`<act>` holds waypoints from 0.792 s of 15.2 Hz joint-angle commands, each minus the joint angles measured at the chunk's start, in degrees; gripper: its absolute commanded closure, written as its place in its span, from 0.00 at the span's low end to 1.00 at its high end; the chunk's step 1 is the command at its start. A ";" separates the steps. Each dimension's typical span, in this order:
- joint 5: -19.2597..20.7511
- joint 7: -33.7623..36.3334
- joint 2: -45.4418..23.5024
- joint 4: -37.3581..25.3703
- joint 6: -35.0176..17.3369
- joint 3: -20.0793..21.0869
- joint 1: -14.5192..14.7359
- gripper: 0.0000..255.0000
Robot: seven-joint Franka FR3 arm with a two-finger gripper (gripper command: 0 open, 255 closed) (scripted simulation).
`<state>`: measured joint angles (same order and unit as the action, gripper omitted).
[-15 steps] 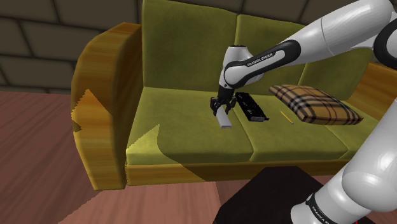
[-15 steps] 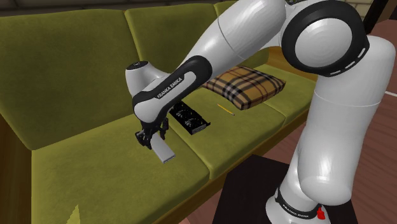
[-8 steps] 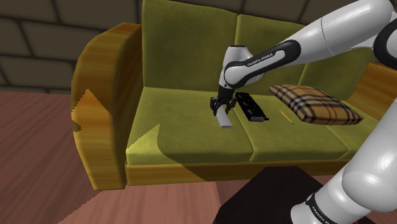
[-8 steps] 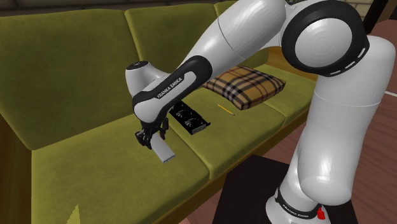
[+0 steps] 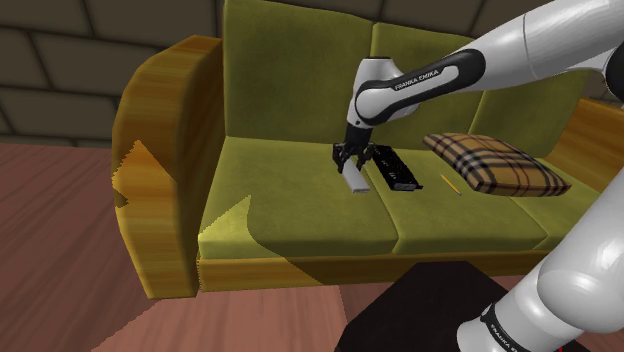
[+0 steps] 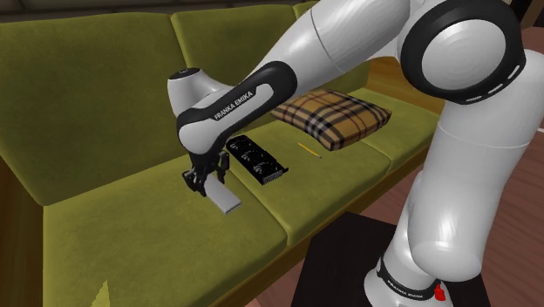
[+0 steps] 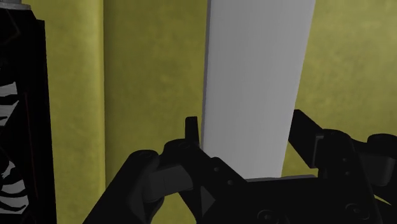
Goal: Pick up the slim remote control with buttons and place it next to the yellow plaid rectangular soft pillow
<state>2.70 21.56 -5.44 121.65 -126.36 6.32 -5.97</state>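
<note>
so: remote in hand, carry and place not done

status: gripper [image 5: 347, 163] is clamped on the remote [image 5: 353, 180], gripping one end. in the wrist view both fingers [image 7: 304, 132] press the sides of the pale slab, no gap. remote renders plain light grey, no buttons drawn. it hangs tilted from the gripper over the middle of the sofa [image 5: 280, 190] seat, far end low. can't tell if that end is clear of the cushion or touching it.

done, judging from this: approach and grasp.

left: lift clear, carry toward the shoulder view's right, set down beside the pillow [image 5: 497, 163], release. pillow is well apart from the remote. between them lie a black box [image 5: 393, 168] just beside the gripper and a yellow pencil [image 5: 451, 185] nearer the pillow. my guess is the path needs height to pass over the box. open seat beside the pillow looks tight on the pencil side.

writing:
- "franka emika" in white on the dark band of the arm [image 5: 418, 80], readable in both exterior views.
- small white lettering on the arm's base ring at the stand, too small to be sure of.
- white marks on the black box, not legible.
- remote: no label visible.
- pillow: tan plaid with dark stripes, no text.
</note>
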 commanded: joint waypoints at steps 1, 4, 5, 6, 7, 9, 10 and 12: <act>-0.17 -0.21 0.81 -0.83 1.64 -0.01 -0.05 1.00; -0.37 -0.39 1.87 -1.97 3.83 0.01 -0.06 1.00; -0.43 -0.45 2.20 -2.37 4.56 0.01 -0.07 1.00; -0.49 -0.50 2.52 -2.79 5.29 0.01 -0.07 1.00; -0.54 -0.55 2.83 -3.22 6.03 0.02 -0.07 1.00; -0.65 -0.66 3.41 -4.11 7.50 0.02 -0.08 1.00; -0.70 -0.70 3.69 -4.58 8.23 0.02 -0.08 1.00; -0.79 -0.79 4.20 -5.55 9.71 0.02 -0.09 1.00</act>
<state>1.96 20.84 -1.55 116.58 -117.45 6.35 -6.04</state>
